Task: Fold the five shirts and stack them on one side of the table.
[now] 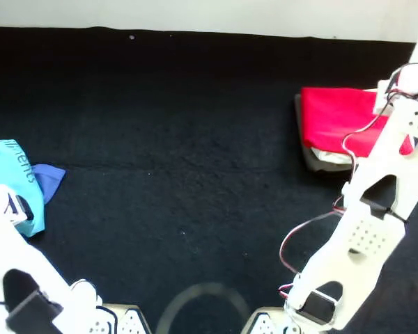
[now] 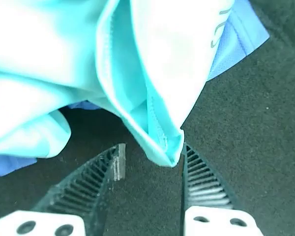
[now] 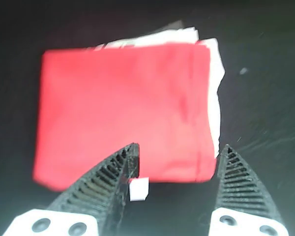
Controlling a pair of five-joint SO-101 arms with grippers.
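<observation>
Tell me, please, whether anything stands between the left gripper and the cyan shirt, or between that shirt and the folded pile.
Nothing visible separates the left gripper from the cyan shirt; a hem corner sits between its open jaws. At the pile, the right gripper hangs open over the red shirt on top and may block placement.

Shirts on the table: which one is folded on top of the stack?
The red shirt, a flat rectangle on a white shirt; the turquoise shirt and blue shirt lie crumpled.

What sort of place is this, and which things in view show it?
Probably a robot test bench: white left arm and right arm at a black-covered table, with a folded red shirt stacked on others and a crumpled cyan shirt.
</observation>
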